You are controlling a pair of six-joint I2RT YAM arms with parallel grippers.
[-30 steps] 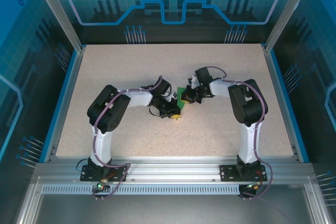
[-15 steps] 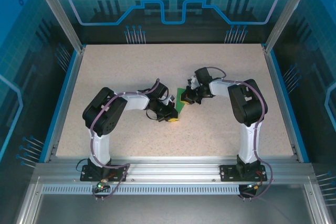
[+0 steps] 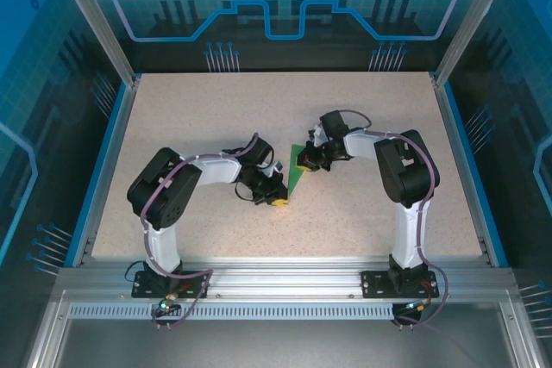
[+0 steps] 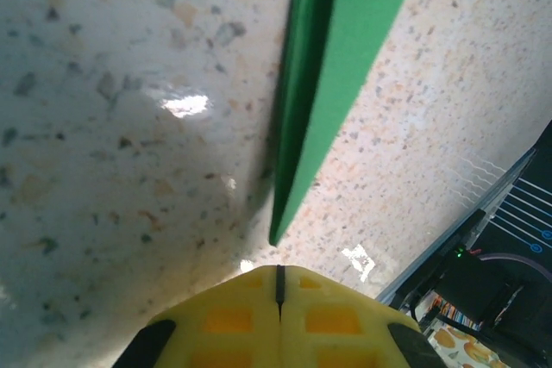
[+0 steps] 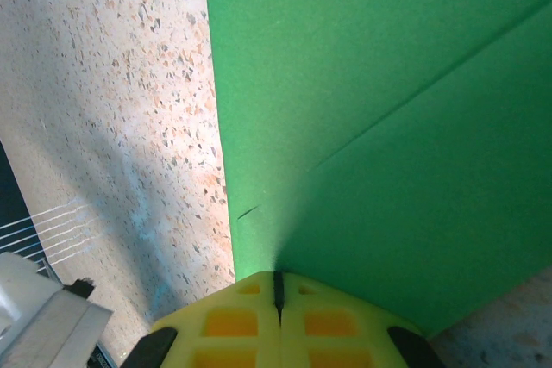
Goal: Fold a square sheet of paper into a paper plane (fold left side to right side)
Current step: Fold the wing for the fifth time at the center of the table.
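**Operator:** Where is the paper sitting?

**Spotter:** Your green paper [image 3: 294, 175] lies a little right of the middle of the overhead frame, on the speckled table [image 3: 207, 109]. It is a narrow pointed shape, with its wide end toward the top of the frame and its tip toward the bottom.

**Operator:** And my left gripper?

**Spotter:** Your left gripper [image 3: 278, 199] sits at that lower tip. In the left wrist view its yellow fingers [image 4: 233, 321] are pressed together at the bottom centre. There is a thin seam between them and nothing caught in it. The paper's point ends just above them, and the paper runs off toward the top right of the frame with a darker green band along its left edge.

**Operator:** The right one?

**Spotter:** Your right gripper [image 3: 304, 162] is at the paper's upper end in the overhead frame. In the right wrist view its fingers are closed tight at the bottom centre, and their tips meet the paper close to its left edge. The paper spreads over the upper right of that frame, and a fold line [image 5: 414, 96] runs diagonally from near the centre up to the right edge. You cannot tell whether the paper is nipped in the seam or just touched by the tips.
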